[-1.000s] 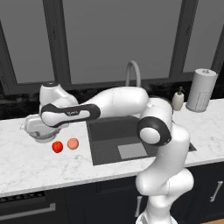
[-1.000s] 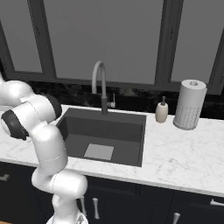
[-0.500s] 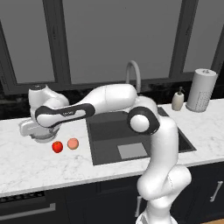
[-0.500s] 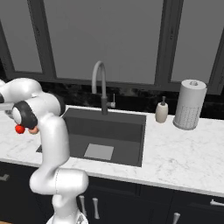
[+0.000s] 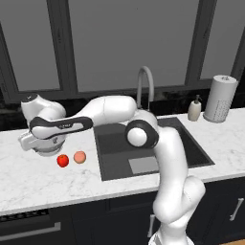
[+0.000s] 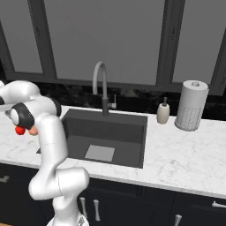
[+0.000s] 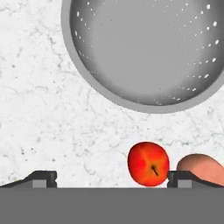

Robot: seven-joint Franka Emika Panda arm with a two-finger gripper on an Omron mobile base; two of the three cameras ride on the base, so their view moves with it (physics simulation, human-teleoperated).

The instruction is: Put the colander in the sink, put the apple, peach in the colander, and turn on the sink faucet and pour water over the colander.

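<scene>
The silvery colander [image 7: 148,48] stands on the white marble counter left of the sink [image 5: 115,139], and in the left base view its rim [image 5: 48,152] peeks out under my hand. The red apple [image 5: 62,160] and the pale peach [image 5: 80,157] lie side by side on the counter just in front of it. My gripper [image 7: 111,181] hovers open above the counter beside the colander, holding nothing. In the hand view the apple [image 7: 148,163] lies inside the right fingertip [image 7: 188,178], with the peach [image 7: 201,162] partly behind that tip. The grey gooseneck faucet [image 5: 144,86] stands behind the sink.
A white soap dispenser [image 5: 194,109] and a paper towel roll [image 5: 220,98] stand on the counter right of the sink. Dark windows run along the back wall. My arm stretches across the sink's left edge [image 5: 97,143]. The counter's front edge is close to the fruits.
My elbow has swung left, from over the sink's right part to its middle. The hand has shifted a little left and is beside the colander. Colander and fruits have not moved.
</scene>
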